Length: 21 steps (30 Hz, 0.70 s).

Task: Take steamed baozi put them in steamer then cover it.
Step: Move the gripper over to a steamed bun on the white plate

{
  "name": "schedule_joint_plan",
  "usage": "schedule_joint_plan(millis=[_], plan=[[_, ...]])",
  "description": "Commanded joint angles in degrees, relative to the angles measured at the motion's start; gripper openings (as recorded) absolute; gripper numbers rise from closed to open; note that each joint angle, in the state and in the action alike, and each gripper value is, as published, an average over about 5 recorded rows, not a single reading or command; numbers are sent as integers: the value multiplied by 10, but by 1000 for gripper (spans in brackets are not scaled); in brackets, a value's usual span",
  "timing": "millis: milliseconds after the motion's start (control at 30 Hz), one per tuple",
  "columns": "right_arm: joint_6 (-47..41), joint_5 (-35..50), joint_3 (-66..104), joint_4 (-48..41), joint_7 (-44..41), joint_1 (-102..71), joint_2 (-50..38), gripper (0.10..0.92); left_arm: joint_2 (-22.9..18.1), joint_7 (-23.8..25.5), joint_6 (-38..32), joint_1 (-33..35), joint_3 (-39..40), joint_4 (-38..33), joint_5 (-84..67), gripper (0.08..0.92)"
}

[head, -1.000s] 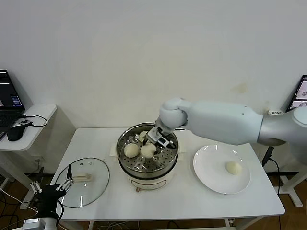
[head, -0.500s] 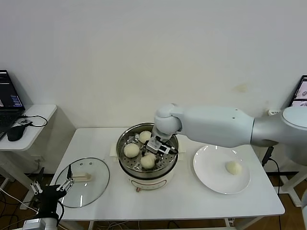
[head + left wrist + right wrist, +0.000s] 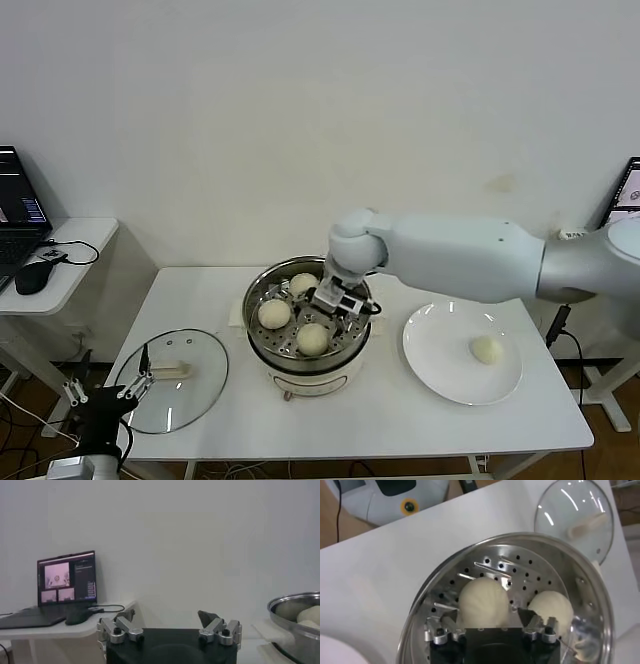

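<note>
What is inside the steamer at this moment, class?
Three steamed baozi sit on the perforated tray of the steamer. The right tool, open, hangs over them and hides part of the tray.

Head view high, wrist views close

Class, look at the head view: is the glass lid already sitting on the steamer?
No. The glass lid lies flat on the table to the left of the steamer, whose top is open with baozi showing.
</note>
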Motion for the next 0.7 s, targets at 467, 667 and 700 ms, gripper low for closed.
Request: schedule_joint_plan(millis=[467,667,700], plan=[[-233,-42,114,53,-13,-56,-369,823,19,3,2,-14,16,7,1,823],[-234,-83,204,41,-11,-175,-426,822,23,3,3,-22,26,12,3,823],[-234,-89,226,37,-11,-204,-432,823,24,3,4,-23,27,13,3,823]])
